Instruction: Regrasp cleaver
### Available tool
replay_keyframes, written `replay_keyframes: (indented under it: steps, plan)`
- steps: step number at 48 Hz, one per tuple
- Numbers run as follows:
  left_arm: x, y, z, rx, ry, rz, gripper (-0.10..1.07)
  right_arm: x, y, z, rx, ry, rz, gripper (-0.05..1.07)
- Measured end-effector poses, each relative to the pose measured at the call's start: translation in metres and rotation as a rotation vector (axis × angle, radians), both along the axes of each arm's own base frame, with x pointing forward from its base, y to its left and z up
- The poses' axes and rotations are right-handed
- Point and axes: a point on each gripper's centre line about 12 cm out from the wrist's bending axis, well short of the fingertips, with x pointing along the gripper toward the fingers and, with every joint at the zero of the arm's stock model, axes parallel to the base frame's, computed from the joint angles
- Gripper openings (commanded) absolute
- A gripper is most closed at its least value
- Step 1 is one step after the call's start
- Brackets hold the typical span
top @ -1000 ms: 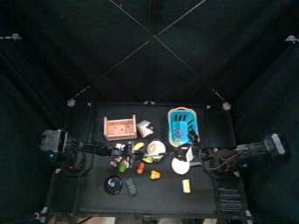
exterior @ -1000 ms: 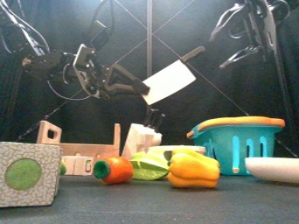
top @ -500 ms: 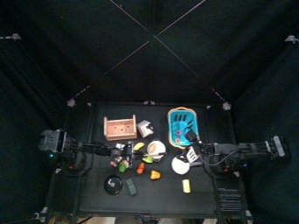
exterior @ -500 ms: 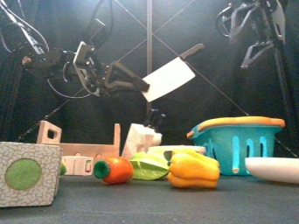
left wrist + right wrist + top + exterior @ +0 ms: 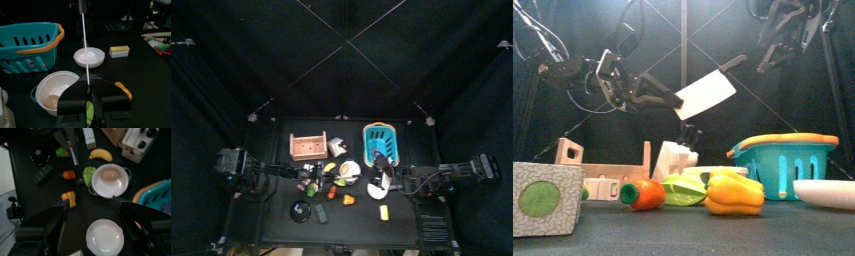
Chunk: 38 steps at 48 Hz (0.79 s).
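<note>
I hold the cleaver (image 5: 708, 92) pinched by its blade in my left tool (image 5: 663, 97); the spread right tool (image 5: 787, 35) could knock it loose if it approaches off-line.

From the front I see the cleaver (image 5: 708, 92) up in the air above the table's middle, clamped in the left gripper (image 5: 663, 98) on its left. Below it sit the pepper (image 5: 734, 194) and carrot (image 5: 643, 194), with the basket (image 5: 787, 160) to their right and the cube (image 5: 545, 199) at far left.
</note>
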Motion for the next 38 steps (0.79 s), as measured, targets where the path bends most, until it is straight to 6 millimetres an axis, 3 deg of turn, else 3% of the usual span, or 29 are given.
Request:
replay_keyframes:
  steps: [9,29,38]
  plan:
    - [0.000,-0.011,0.000,0.004,0.047,-0.029,0.44,0.013,0.006,-0.012,-0.066,-0.008,0.053,0.98]
    - [-0.001,-0.012,0.003,0.002,0.061,-0.028,0.44,0.036,0.022,-0.035,-0.116,0.020,0.136,0.97]
    - [-0.001,-0.013,0.003,-0.001,0.061,-0.029,0.44,0.041,0.023,-0.036,-0.119,0.025,0.137,0.90]
